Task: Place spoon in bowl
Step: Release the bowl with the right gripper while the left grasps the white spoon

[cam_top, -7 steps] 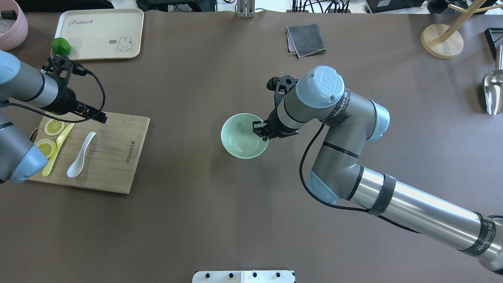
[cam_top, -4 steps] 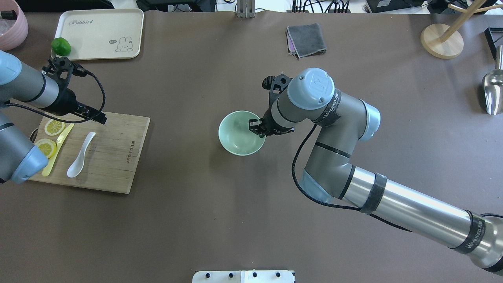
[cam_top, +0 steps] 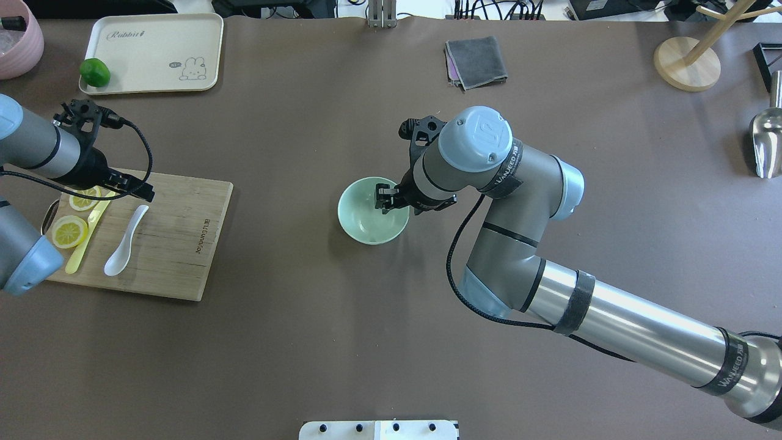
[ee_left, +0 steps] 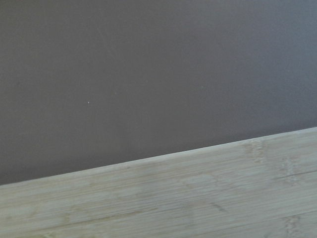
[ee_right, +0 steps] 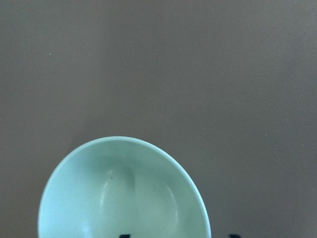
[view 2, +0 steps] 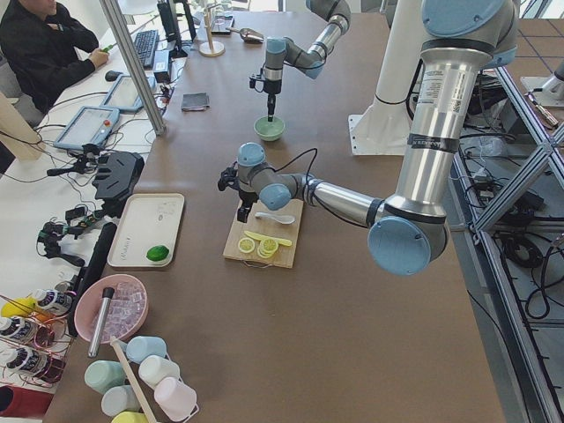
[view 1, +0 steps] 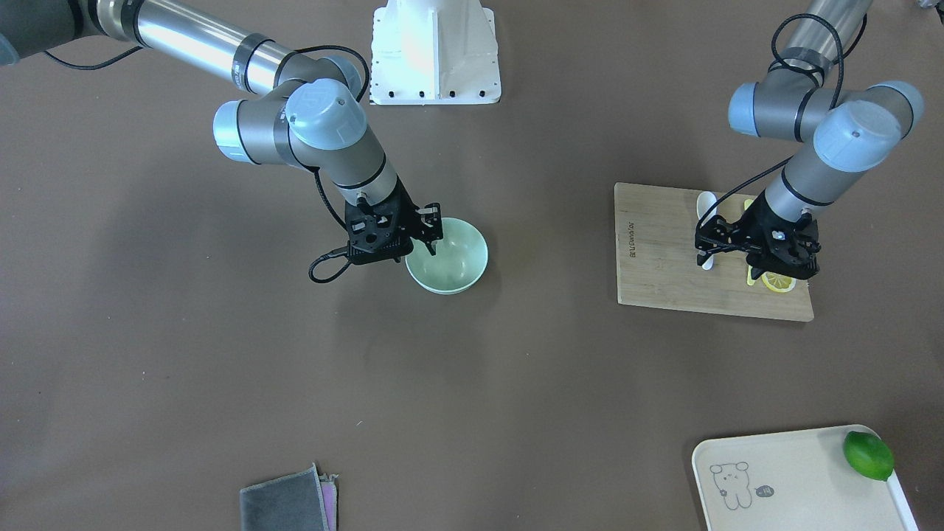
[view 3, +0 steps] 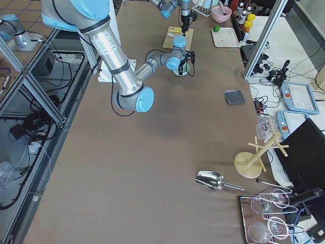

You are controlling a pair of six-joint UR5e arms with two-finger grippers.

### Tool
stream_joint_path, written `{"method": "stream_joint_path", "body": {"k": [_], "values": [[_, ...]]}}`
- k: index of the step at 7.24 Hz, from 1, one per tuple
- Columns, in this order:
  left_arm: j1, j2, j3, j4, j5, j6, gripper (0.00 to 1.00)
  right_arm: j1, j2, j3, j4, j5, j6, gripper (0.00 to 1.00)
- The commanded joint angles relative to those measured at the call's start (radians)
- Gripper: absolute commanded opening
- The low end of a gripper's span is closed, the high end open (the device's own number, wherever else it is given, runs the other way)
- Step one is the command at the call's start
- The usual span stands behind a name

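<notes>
Plainly, tray [cam_top: 153,61] marked "Rabbit", spoon [cam_top: 126,240] on cutting board [cam_top: 177,244].

brown table [cam_top: 305,342], bowl [cam_top: 366,227], board [cam_top: 177,238], tray [cam_top: 153,55], cloth [cam_top: 476,61]

Plain pale mint-green bowl [cam_top: 366,223] at the black right hand [cam_top: 386,205]. Glossy white spoon [cam_top: 125,240] near the black left hand [cam_top: 145,192], on a light bamboo-grain board [cam_top: 183,244] with dark lettering, beside a yellow knife [cam_top: 85,235] and yellow lemon slices [cam_top: 68,231]. Table [cam_top: 305,336] dark brown. Beyond the left hand: cream tray [cam_top: 153,52] with a rabbit drawing, green lime [cam_top: 95,71].
</notes>
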Motion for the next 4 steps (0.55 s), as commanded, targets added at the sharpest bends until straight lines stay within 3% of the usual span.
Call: {"method": "stream_joint_path", "body": {"k": [1, 4], "values": [[0.037, 0.013, -0.005, -0.010, 0.004, -0.064, 0.97, 0.022, -0.011, 0.053, -0.009, 0.004, -0.001, 1.00], [0.048, 0.061, -0.047, -0.006, 0.004, -0.082, 0.97, 0.048, -0.014, 0.070, -0.009, -0.013, -0.014, 1.00]]}}
